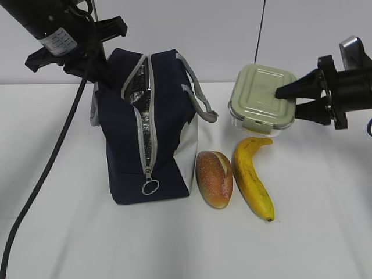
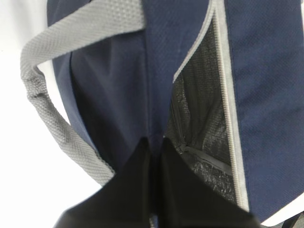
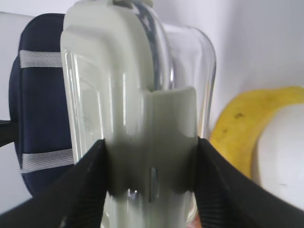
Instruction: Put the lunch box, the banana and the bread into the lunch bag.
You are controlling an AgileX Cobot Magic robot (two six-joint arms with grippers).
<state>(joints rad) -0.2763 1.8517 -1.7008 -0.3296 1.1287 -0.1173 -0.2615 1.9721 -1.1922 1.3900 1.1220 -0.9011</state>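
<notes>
Midway through the packing job, the right gripper [image 1: 293,100] clamps the lunch box [image 1: 260,97] across its sage-green lid and clear base, jaws set about half apart on the container, which looks lifted and tilted above the white table [image 1: 325,232]. Across the scene, the left gripper [image 2: 154,147] is pinched tight on the navy fabric of the lunch bag [image 1: 125,145] beside the zipper, apparently holding the top open so the silver lining shows just past its fingertips.

Below the right gripper and slightly toward the bag lie the banana [image 1: 254,177] and, just beside it on the bag side, the bread roll [image 1: 214,178], both on the table and close to the bag's white side panel.

Judged from here, the box should travel across to the opening held by the left gripper, turned so its narrow edge leads into the slit, which looks tight. The left pinch would best pull the fabric outward to widen the mouth, and the right should release only once the box sits inside.
</notes>
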